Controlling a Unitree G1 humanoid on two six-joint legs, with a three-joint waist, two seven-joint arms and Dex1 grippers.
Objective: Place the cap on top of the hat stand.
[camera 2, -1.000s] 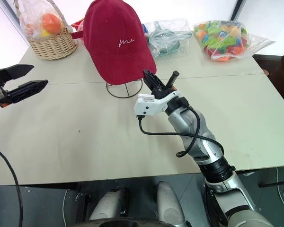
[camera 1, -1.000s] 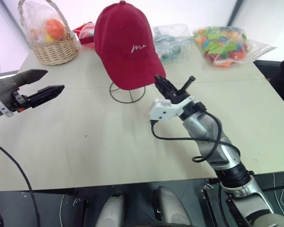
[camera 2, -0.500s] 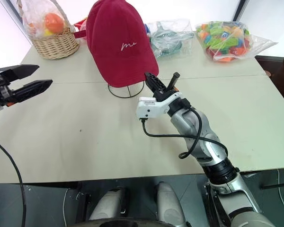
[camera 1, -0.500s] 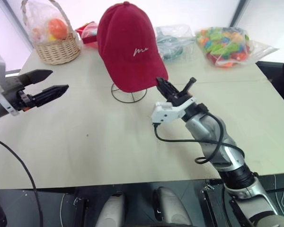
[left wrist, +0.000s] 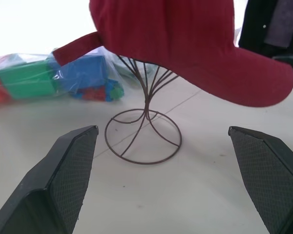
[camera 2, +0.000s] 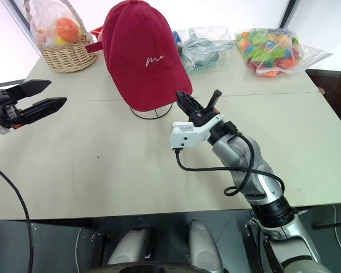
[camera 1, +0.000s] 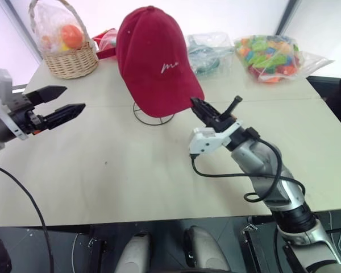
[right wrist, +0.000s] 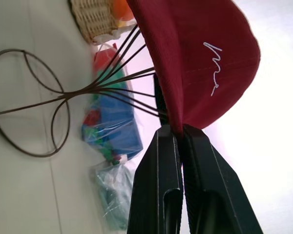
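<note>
- Sitting over the hat stand on the counter in the left eye view, the cap has its brim toward the right end effector.
- Right eye view — left end effector hovers well apart from the cap.
- Left wrist view: its fingers are spread wide, released.
- Right wrist view — that end effector is clenched on the brim edge.

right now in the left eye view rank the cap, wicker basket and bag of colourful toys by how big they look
1. cap, clearly largest.
2. bag of colourful toys and wicker basket: too alike in apparent size to rank.
</note>
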